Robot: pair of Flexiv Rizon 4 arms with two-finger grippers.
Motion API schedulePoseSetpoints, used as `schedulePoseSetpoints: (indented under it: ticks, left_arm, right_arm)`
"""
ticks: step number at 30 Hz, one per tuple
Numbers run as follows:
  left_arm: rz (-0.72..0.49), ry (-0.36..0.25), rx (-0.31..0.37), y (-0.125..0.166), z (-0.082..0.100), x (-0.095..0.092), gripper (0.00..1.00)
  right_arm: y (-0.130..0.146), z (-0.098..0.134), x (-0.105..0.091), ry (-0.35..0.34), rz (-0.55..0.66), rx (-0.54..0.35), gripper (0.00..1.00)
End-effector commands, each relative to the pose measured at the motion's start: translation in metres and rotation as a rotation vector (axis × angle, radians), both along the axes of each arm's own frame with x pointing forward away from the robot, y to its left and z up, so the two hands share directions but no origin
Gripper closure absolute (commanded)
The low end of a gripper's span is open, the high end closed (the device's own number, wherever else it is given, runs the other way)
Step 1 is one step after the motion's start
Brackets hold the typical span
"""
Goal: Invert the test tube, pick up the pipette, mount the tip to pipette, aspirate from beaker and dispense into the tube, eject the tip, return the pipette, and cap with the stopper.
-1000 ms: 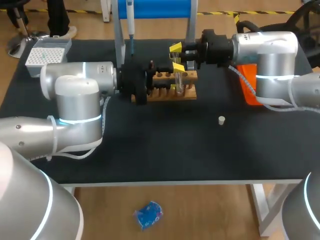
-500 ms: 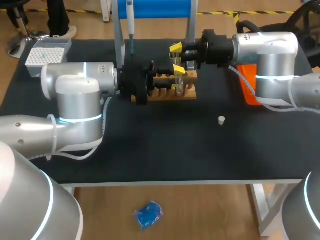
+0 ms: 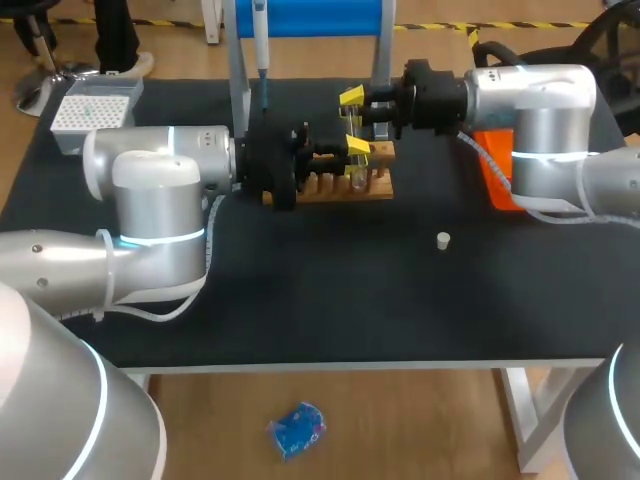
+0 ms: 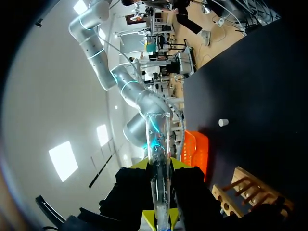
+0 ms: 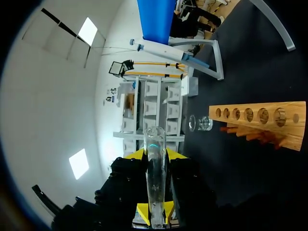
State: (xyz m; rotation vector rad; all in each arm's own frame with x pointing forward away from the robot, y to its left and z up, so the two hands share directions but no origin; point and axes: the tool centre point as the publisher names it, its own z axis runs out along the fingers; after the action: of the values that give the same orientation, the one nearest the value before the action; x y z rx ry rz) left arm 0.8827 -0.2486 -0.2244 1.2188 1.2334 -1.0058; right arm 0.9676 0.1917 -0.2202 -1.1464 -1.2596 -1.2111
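Note:
A clear glass test tube (image 3: 353, 160) is held level, front to back, just above the wooden rack (image 3: 375, 187), near the rack's right end. My right gripper (image 3: 350, 112) comes in from the right and is shut on the test tube (image 5: 155, 183) toward its back end. Coming from the left, my left gripper (image 3: 352, 150) grips the same test tube (image 4: 159, 159) nearer its front end, a finger pressed against each side. The pipette (image 3: 260, 35) hangs on the blue stand at the back. A small white stopper (image 3: 443, 239) lies on the black mat right of the middle. A glass beaker (image 5: 199, 123) stands off the rack's left end.
A white tip box (image 3: 92, 112) sits at the back left corner. An orange bin (image 3: 497, 170) stands under my right arm, right of the rack. The stand's metal legs (image 3: 238, 90) rise behind the rack. Open black mat stretches in front.
My left gripper's fingers have drawn together onto the test tube; its yellow tip shifted slightly toward the tube. The right arm and the tube stayed where they were.

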Motion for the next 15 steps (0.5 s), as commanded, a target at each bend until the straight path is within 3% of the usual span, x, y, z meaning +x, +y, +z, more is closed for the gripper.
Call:
schedulePoseSetpoints:
  ticks: [1, 6, 10, 12, 15]
  left_arm:
    - [0.004, 0.001, 0.002, 0.000, 0.002, 0.000, 1.00]
    - [0.009, 0.020, 0.000, 0.004, 0.007, -0.001, 1.00]
    - [0.041, 0.093, -0.014, 0.013, 0.014, -0.002, 1.00]
    - [0.071, 0.161, -0.015, 0.019, 0.017, -0.001, 1.00]
    - [0.120, 0.317, -0.027, 0.030, 0.023, 0.000, 1.00]
  right_arm:
    - [0.000, 0.000, 0.000, 0.004, -0.001, 0.000, 0.00]
    - [-0.009, 0.003, 0.002, -0.019, -0.030, -0.025, 0.00]
    - [-0.021, 0.007, 0.005, -0.074, -0.065, -0.040, 0.00]
    - [-0.028, 0.010, 0.006, -0.125, -0.084, -0.031, 0.00]
    - [-0.038, 0.016, 0.008, -0.310, -0.077, -0.042, 0.00]
